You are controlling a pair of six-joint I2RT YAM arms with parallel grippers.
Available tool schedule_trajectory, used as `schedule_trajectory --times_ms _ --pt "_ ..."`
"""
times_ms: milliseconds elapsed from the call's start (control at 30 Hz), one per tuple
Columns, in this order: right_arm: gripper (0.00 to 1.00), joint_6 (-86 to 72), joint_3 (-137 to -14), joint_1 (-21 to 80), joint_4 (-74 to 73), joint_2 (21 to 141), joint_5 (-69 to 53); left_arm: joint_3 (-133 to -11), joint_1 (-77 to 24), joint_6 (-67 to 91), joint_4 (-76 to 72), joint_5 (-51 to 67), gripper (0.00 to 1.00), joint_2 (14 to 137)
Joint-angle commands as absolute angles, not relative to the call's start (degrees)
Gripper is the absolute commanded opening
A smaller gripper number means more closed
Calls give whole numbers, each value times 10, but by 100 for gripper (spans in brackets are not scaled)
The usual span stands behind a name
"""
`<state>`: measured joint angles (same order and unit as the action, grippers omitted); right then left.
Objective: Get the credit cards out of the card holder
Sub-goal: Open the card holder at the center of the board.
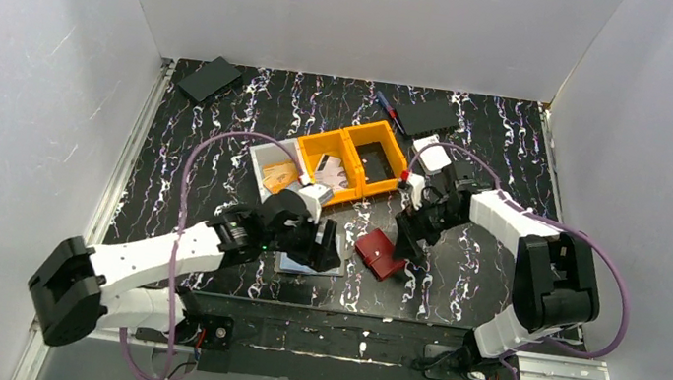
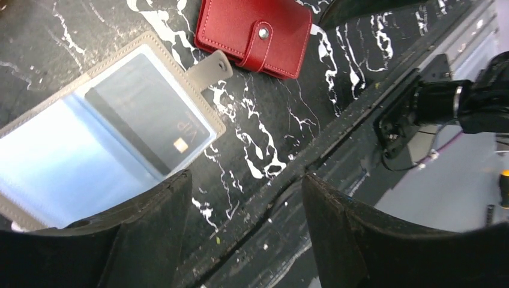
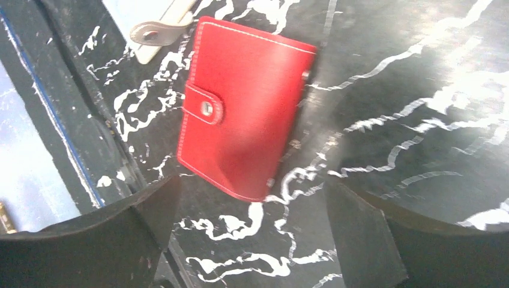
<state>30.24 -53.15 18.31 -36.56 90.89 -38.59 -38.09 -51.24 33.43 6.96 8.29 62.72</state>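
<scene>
The card holder [image 1: 380,253], a red case, lies shut on the black marbled table, its snap strap fastened. It also shows in the left wrist view [image 2: 255,36] and the right wrist view [image 3: 246,114]. My left gripper [image 1: 329,246] is open and empty [image 2: 246,228], just left of the case, over an open tan holder [image 2: 36,144]. That holder has clear sleeves, and a greyish credit card [image 2: 150,114] sits inside one. My right gripper [image 1: 405,238] is open and empty [image 3: 252,240], hovering just behind the red case.
An orange two-part bin [image 1: 356,163] with picture cards stands behind the case. A picture card [image 1: 276,170] lies to its left. Black flat pads lie at the back left [image 1: 209,79] and back right [image 1: 427,116], with a pen [image 1: 389,108]. The table's front edge [image 2: 336,138] is close.
</scene>
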Motion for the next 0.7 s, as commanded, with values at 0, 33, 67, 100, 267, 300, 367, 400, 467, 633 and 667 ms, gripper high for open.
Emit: schedule_trajectory --times_ms 0,33,67,100,267,300,367,400,467,633,667 --pt "98 287 -560 119 -357 904 -407 -436 -536 281 4 39 62 700" --pt "98 291 -559 112 -360 900 -406 -458 -540 281 8 37 58 726" --pt "98 295 -555 109 -360 894 -404 -488 -545 282 20 29 56 752" --pt "98 296 -548 108 -357 884 -403 -511 -554 285 34 14 55 788" --pt "98 281 -523 104 -324 843 -377 -624 -610 316 130 -118 39 902" --pt "98 267 -518 100 -310 835 -375 -643 -619 330 152 -137 38 923" --pt "98 244 -514 80 -293 825 -373 -689 -637 357 196 -182 34 962" --pt "99 235 -513 68 -289 822 -375 -713 -645 384 226 -204 31 983" --pt "98 226 -511 44 -288 822 -381 -774 -652 458 308 -245 22 1033" --pt "98 224 -514 25 -301 826 -379 -907 -652 596 458 -243 13 1119" --pt "98 225 -515 24 -301 826 -377 -918 -653 615 468 -238 15 1128"
